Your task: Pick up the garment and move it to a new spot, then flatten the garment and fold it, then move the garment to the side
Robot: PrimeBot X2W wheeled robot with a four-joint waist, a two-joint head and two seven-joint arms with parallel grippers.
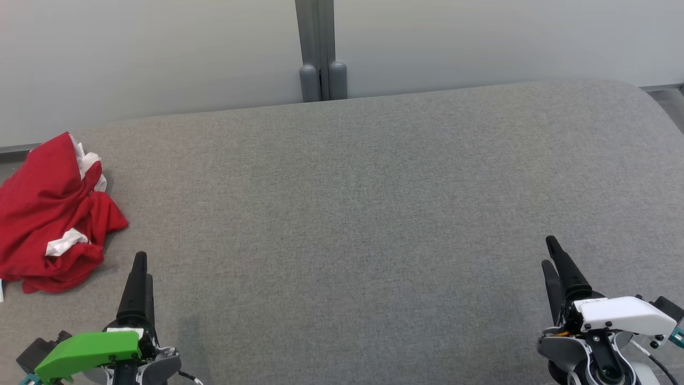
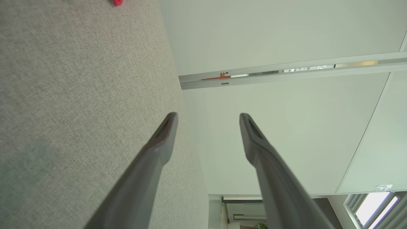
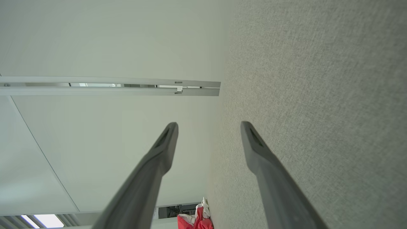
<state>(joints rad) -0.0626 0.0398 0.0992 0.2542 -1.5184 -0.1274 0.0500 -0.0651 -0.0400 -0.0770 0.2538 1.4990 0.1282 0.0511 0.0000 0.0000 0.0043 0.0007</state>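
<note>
Garment (image 1: 51, 214), red with white patches, lies crumpled at the left edge of the grey surface (image 1: 374, 214), its long axis running roughly twelve to six. It sits near the left gripper (image 1: 141, 264), at about ten o'clock. The right gripper (image 1: 549, 251) is well apart, so the left arm looks better placed to reach. Both pairs of fingers (image 2: 159, 143) are spread, empty.
</note>
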